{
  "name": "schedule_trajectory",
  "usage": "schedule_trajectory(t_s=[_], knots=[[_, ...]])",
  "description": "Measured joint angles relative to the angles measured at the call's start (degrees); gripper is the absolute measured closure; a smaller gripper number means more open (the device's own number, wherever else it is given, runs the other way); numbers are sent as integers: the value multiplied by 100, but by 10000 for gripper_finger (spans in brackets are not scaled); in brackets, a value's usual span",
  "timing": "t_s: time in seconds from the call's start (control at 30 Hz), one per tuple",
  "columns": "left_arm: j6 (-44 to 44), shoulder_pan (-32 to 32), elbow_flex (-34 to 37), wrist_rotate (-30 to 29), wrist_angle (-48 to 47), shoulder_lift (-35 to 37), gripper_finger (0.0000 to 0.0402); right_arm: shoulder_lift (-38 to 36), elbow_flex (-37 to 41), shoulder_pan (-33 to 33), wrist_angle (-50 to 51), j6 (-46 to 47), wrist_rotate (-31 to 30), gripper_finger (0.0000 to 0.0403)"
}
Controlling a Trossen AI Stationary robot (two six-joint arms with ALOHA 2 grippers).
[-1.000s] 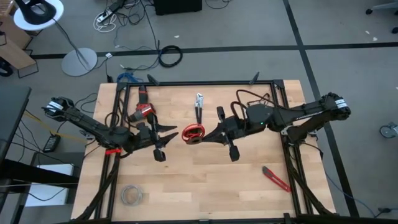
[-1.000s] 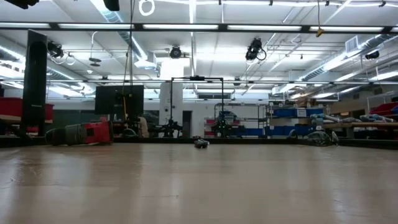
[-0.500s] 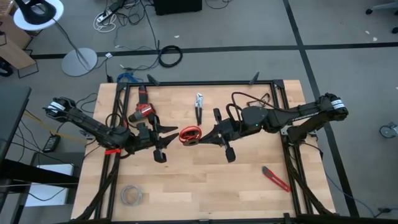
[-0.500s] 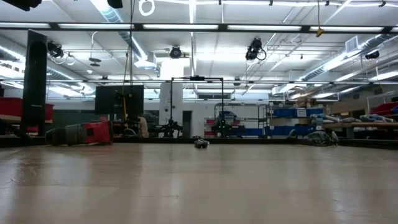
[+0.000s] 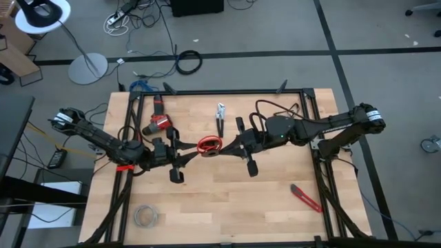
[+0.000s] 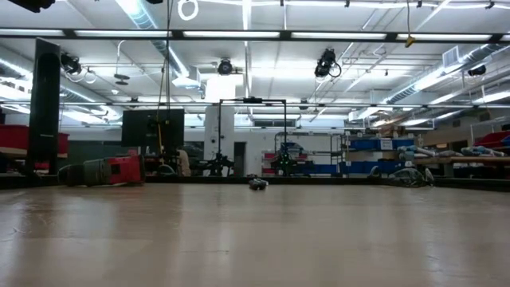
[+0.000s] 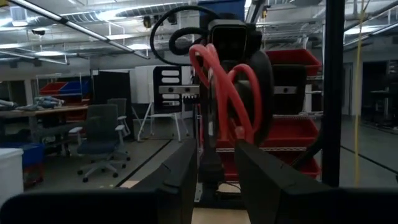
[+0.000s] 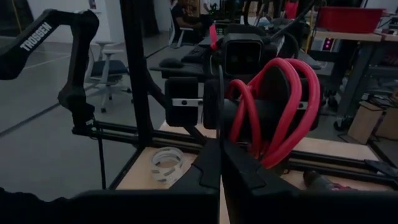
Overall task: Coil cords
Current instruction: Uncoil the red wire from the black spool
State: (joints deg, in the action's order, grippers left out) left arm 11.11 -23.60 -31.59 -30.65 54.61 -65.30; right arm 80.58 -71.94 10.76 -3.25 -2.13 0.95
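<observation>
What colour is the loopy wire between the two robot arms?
Bright red. The coiled wire shows best in the right wrist view.

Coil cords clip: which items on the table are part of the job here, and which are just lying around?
In the job:
red cord, coiled, held up between both grippers
left gripper
right gripper, shut on the coil

Lying about:
red drill
pliers
red utility knife
pale grey roll of tape
</observation>
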Motion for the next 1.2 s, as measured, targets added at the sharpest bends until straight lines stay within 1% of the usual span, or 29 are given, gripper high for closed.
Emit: schedule_trajectory(t_s=[0.23,0.4,0.57,0.8,1.0,1.2], knots=[[0,-2,-2,175,9,0,289,0,0,-15,25,-48,24,403],[0,2,-2,416,9,0,299,0,0,-15,31,-48,24,403],[-62,46,-2,434,7,0,310,0,0,-15,39,-52,24,403],[-296,181,-2,438,0,-1,311,-2,0,-15,48,-55,22,403],[-385,263,-27,439,97,-229,311,-4,0,-15,61,-57,22,403],[-381,306,-228,480,179,-514,311,-4,0,-15,90,-59,20,403]])
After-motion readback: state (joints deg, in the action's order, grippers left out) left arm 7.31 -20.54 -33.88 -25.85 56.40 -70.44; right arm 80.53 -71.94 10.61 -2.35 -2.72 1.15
